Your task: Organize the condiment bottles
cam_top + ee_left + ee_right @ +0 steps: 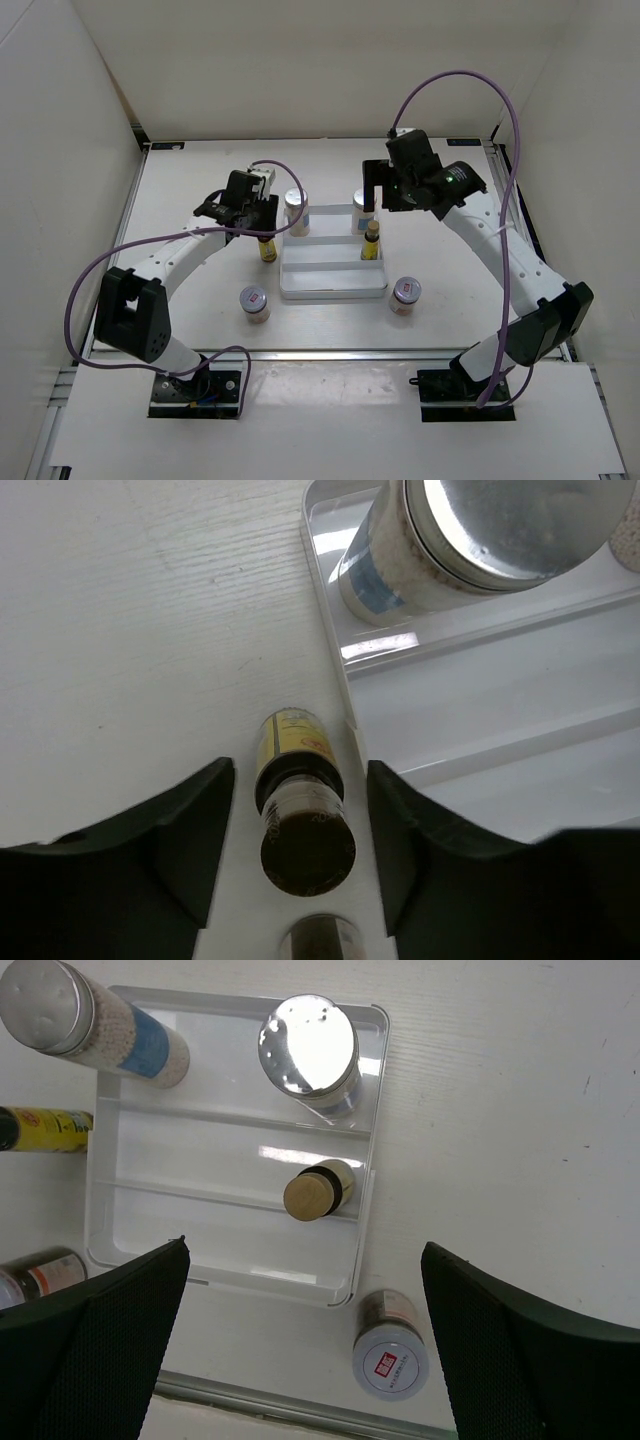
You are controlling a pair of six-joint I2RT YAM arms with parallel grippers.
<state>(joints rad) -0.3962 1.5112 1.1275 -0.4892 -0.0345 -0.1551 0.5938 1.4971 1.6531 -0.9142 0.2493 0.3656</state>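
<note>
A thin amber dark-capped bottle point(303, 825) stands on the table just left of the white ridged tray point(480, 710). My left gripper point(300, 772) straddles it, open, with a narrow gap on each side point(255, 212). Two white silver-capped bottles point(100, 1025) point(310, 1050) stand on the tray's back step. A second amber bottle point(315, 1193) stands on the middle step at the right. My right gripper point(305, 1350) hangs open and empty, high over the tray's back right point(375, 190).
Two squat jars with red-marked lids stand on the table: one at the tray's front left point(254, 303), one at its front right point(390, 1355). The tray's front step point(330, 280) holds nothing. White walls enclose the table on three sides.
</note>
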